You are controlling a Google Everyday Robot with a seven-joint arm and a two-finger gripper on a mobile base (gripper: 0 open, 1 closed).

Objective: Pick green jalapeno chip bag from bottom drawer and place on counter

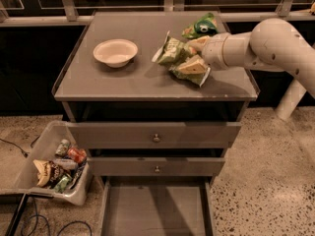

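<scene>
You see a white bowl (pixel 115 52) sitting upright and empty, well to the left of a bright green snack bag (pixel 201 27) with a dark round emblem. That bag lies at the back right, just behind the gripper (pixel 195 54). Below, two grey drawers, upper (pixel 123 134) and middle (pixel 123 166), each show you a round metal knob at the centre. At your lower left, a clear plastic bin (pixel 44 144) on the speckled floor (pixel 266 181) holds cans and snack packets (pixel 61 163), with dark cables (pixel 29 222) trailing beside it.
</scene>
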